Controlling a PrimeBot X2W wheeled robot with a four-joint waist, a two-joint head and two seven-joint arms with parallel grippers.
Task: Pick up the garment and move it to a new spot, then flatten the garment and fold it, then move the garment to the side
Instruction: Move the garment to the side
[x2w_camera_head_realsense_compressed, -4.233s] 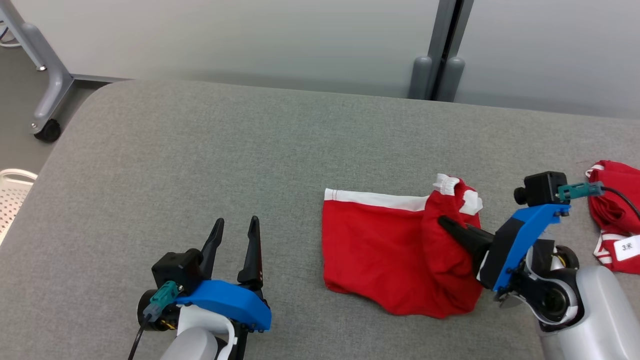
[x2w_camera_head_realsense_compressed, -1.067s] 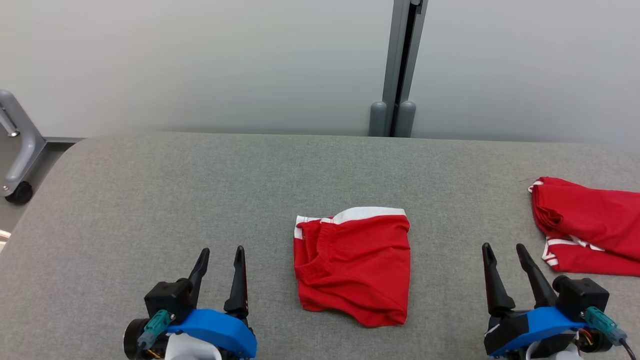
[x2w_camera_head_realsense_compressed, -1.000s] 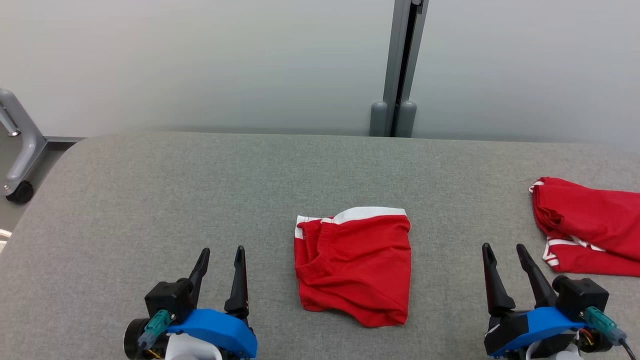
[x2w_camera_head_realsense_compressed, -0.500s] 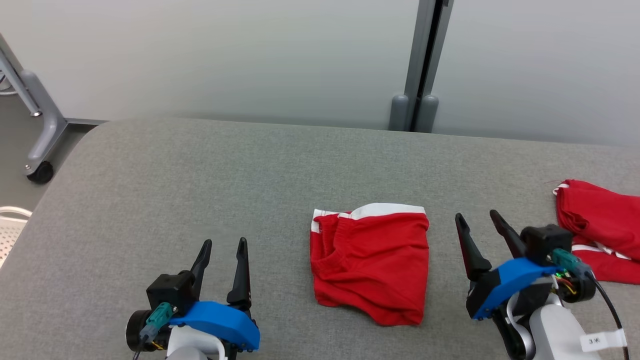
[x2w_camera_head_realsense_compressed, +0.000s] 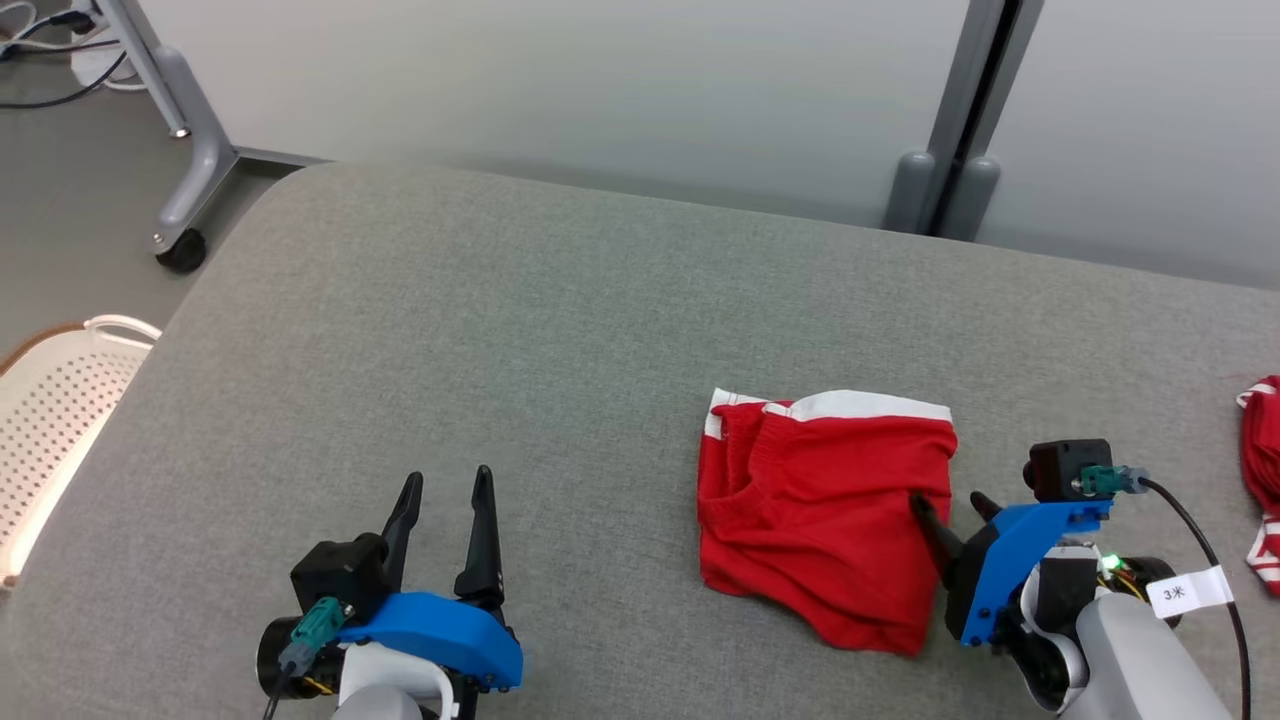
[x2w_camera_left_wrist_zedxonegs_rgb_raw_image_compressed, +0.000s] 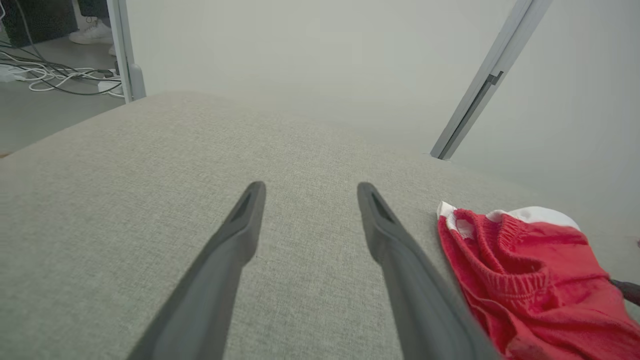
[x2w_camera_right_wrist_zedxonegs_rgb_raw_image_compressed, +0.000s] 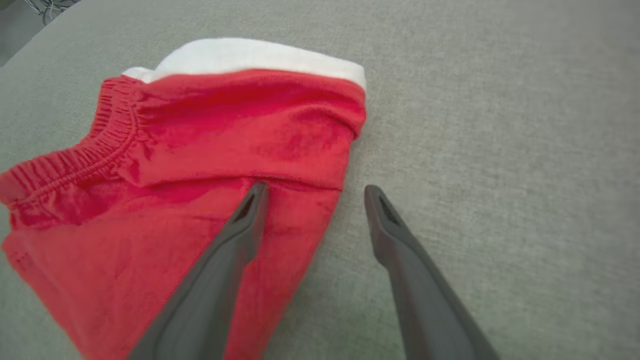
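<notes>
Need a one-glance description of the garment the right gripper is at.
On the grey fabric-covered table, look right of centre, at the open right gripper. There lie folded red shorts with a white band along the far edge; the other red garment, white-striped, sits apart at the table's right edge.

Even, soft bright light throughout, faint shadows; wrist views curve edges.

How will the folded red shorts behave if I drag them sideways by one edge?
Probably floppy: the folded red shorts lie in soft wrinkles, so a one-edge lift would likely let the layers sag open. Dragged over the textured grey surface, they may bunch rather than slide.
</notes>
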